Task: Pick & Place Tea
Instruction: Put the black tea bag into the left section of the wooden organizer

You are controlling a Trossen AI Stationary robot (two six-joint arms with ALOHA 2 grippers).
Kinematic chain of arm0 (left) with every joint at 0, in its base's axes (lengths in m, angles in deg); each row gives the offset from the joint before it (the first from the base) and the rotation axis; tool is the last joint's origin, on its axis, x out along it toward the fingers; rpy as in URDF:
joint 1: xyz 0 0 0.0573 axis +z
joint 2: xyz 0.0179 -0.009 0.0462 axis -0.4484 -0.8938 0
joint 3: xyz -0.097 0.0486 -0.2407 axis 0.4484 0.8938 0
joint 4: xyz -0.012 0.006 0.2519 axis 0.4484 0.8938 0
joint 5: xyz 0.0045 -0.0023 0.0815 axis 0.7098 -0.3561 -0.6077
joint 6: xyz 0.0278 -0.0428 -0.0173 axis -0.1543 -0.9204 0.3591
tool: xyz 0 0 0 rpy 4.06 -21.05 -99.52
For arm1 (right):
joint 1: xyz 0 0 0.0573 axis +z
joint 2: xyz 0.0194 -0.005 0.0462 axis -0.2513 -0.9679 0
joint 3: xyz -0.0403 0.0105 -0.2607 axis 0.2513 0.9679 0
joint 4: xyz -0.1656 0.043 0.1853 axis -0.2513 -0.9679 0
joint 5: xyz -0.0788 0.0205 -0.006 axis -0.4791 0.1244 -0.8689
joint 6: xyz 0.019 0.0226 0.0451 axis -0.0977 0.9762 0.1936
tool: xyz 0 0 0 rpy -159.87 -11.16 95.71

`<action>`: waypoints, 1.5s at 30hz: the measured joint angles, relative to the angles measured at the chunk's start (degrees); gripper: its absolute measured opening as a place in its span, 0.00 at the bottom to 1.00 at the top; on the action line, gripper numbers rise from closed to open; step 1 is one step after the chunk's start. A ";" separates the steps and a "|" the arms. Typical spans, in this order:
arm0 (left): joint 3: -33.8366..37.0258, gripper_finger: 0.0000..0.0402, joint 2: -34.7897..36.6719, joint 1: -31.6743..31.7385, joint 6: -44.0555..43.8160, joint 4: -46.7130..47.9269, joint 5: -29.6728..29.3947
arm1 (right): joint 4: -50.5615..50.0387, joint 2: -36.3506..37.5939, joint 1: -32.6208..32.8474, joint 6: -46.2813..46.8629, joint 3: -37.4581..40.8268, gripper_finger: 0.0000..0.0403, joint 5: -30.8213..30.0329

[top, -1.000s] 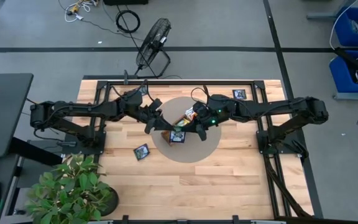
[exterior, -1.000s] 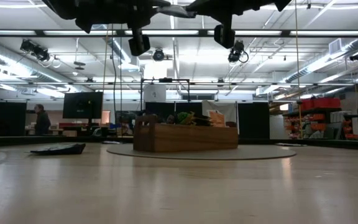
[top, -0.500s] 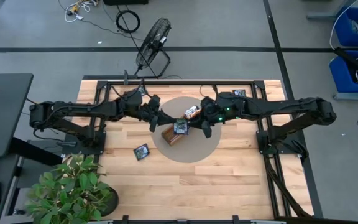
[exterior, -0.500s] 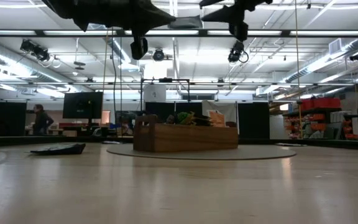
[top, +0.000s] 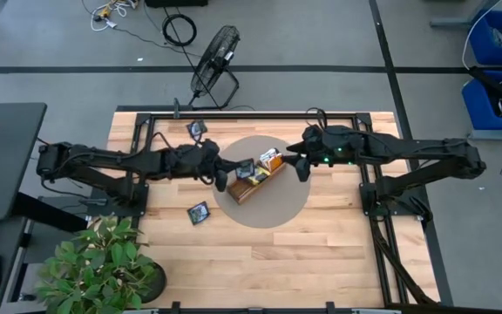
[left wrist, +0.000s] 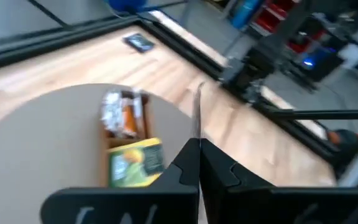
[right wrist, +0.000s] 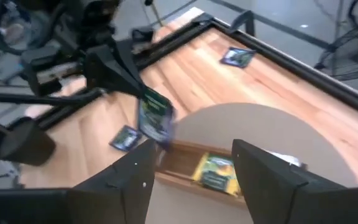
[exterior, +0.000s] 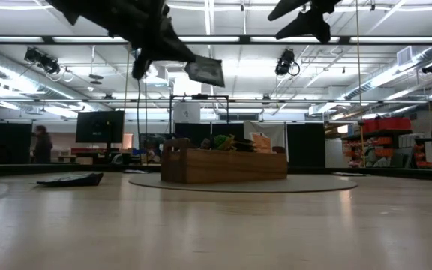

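Above the tray (top: 253, 186), left pincer (top: 231, 173) pinches a tea packet (top: 245, 167).

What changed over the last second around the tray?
The right gripper opened, let go of the dark tea packet and drew back to its side. The left gripper, shut on that packet, now holds it alone above the wooden tray. The tray and the loose packet on the table stayed put.
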 joint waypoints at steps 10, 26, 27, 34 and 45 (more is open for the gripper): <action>5.01 0.00 1.61 -6.66 -1.57 -0.06 -17.51 | -2.95 0.70 0.00 -0.87 0.02 0.54 -3.36; 8.92 0.00 -6.82 -9.43 -8.07 -6.13 -25.57 | -4.19 0.66 0.00 -0.57 0.02 0.52 -4.76; 8.81 0.00 -7.67 -9.43 -8.18 -7.32 -25.43 | -4.58 0.65 0.00 -0.42 0.02 0.52 -4.76; 8.94 0.00 -11.61 -9.54 -9.92 -8.50 -25.41 | -5.42 0.65 0.00 0.26 0.02 0.52 -4.75; 8.87 0.00 -15.83 -9.78 -11.47 -11.26 -25.66 | -6.79 0.65 0.00 0.02 0.02 0.52 -4.63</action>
